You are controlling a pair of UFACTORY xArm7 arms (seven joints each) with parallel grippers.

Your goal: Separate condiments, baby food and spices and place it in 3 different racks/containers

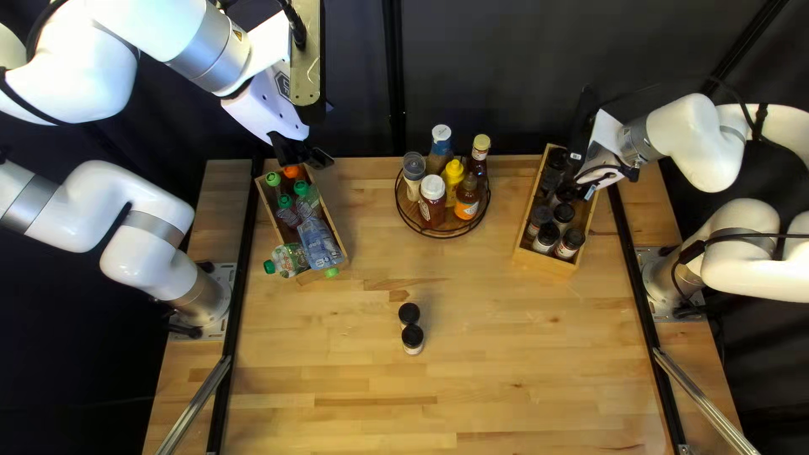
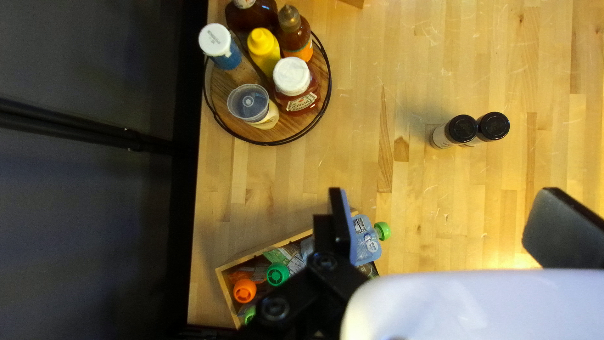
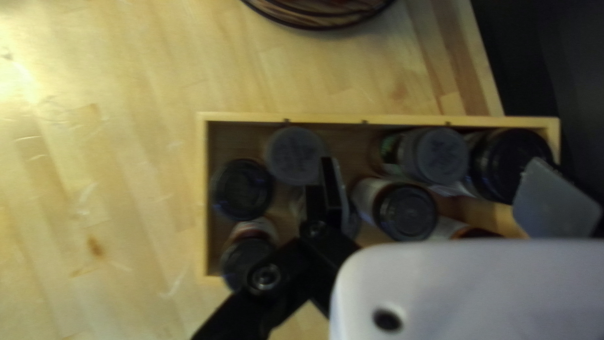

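My left gripper (image 1: 305, 155) hangs over the far end of the wooden box (image 1: 341, 253) of baby food pouches (image 1: 318, 243). In the left wrist view this gripper (image 2: 448, 225) is open, nothing held, with pouches (image 2: 366, 239) beneath one finger. My right gripper (image 1: 597, 173) is above the wooden box (image 1: 546, 262) of spice jars (image 1: 570, 243). In the right wrist view this gripper (image 3: 440, 196) stands open over dark-capped jars (image 3: 408, 213), holding none. Condiment bottles (image 1: 432, 200) stand on the round rack (image 1: 447, 233). Two black-capped spice jars (image 1: 412, 339) stand close together on the table.
The wooden table (image 1: 506, 371) stretches from the containers toward its near edge. Dark curtain (image 1: 522, 67) hangs behind the far edge. The round rack stands between the two boxes. One green-capped pouch (image 1: 289, 260) overhangs the left box's near end.
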